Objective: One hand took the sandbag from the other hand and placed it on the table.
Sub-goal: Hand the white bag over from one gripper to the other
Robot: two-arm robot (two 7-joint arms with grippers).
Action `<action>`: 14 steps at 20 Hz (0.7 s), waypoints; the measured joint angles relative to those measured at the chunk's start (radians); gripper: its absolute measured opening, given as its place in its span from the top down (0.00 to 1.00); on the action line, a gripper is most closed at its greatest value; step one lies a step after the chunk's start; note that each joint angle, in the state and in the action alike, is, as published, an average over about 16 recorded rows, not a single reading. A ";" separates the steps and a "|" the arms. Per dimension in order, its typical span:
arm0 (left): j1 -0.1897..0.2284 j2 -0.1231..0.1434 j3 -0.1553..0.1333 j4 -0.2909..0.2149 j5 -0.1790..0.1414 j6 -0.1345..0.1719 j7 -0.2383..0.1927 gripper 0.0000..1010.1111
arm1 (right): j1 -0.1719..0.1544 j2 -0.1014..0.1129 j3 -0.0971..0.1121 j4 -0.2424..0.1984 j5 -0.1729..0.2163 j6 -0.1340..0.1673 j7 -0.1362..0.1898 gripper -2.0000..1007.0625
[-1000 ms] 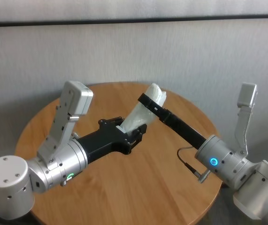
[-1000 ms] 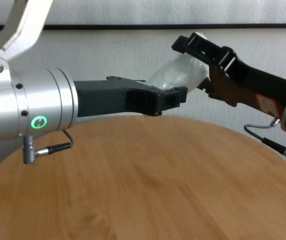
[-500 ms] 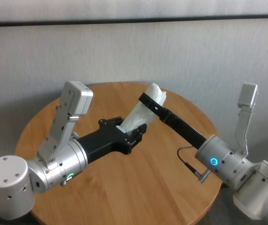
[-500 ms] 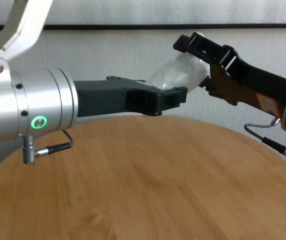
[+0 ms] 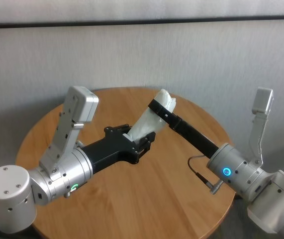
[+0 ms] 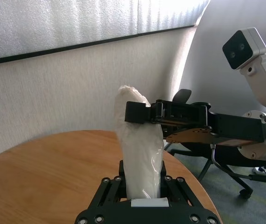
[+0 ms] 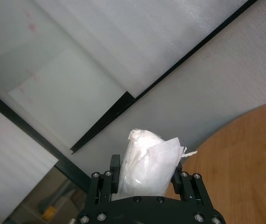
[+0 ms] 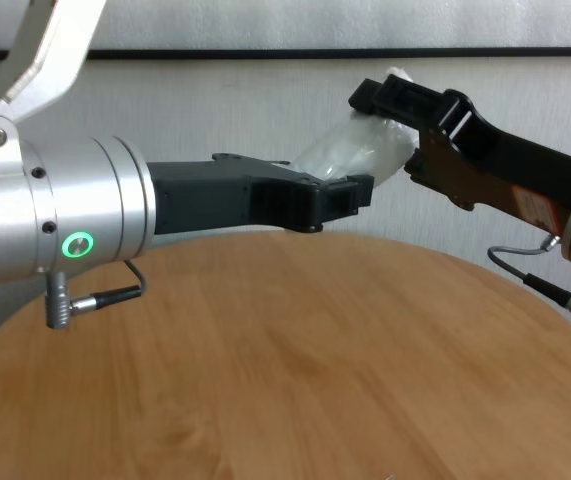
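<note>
Two grippers meet above the middle of the table, each at one end of the sandbag, which hangs in the air well clear of the wood. Our left gripper, on the green-ringed wrist, is clenched on the bag's lower, nearer end; the left wrist view shows the pouch rising straight out from between its fingers. Our right gripper, on the blue-ringed wrist, reaches in from the right and near side, its fingers set on either side of the bag's upper end, pressing the wrapping as the right wrist view shows it.

We judge the handover to be at its double-hold stage: both grippers appear to have the bag, and the giving one has not let go.

Hazards we note from here:
- If the left gripper releases before the right one holds firmly, the loose, lumpy filling may shift and the bag slide out and drop.
- If either arm pulls away while both still clamp, the thin crinkled wrapping could stretch or tear.
- Held only by its tip, the bag may swing and sag on the way down to the table.
</note>
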 joint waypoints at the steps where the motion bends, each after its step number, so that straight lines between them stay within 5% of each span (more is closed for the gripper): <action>1: 0.000 0.000 0.000 0.000 0.000 0.000 0.000 0.64 | 0.000 0.000 0.000 0.000 0.000 0.000 0.000 0.31; 14: 0.000 0.000 0.000 0.000 0.000 0.000 0.000 0.64 | -0.001 0.001 0.001 -0.001 -0.001 0.002 0.000 0.38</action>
